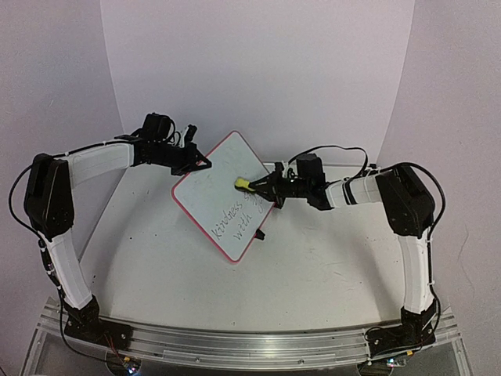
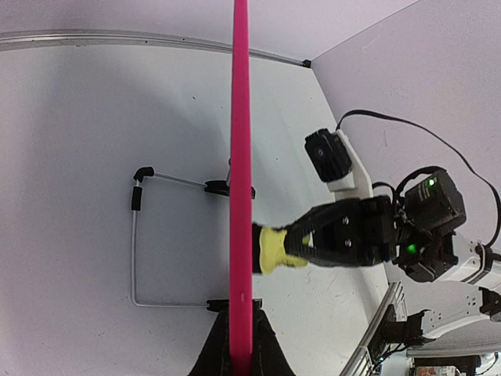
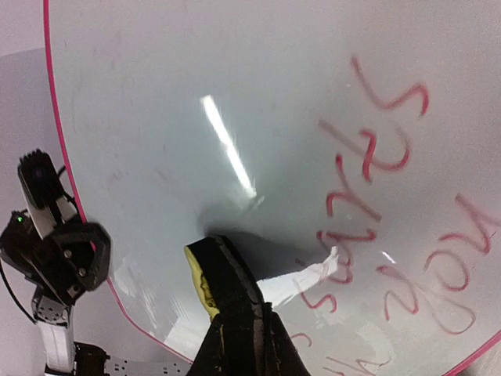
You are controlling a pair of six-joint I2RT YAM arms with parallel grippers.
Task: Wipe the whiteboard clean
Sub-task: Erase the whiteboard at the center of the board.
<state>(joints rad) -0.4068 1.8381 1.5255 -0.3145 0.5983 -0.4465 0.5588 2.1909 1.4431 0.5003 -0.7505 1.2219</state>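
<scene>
The whiteboard (image 1: 211, 196) is seen tilted up at the middle of the table (image 1: 313, 266), between the two arms. Its white face is bordered by a thin pink-red frame with rounded corners. Handwritten marker lines are spread over the lower half, while the upper half is mostly bare. The left gripper (image 1: 200, 162) is clamped on the frame's upper-left edge. A yellow block (image 1: 243, 184) is pinched in the right gripper (image 1: 262, 186) and pressed against the face.
</scene>
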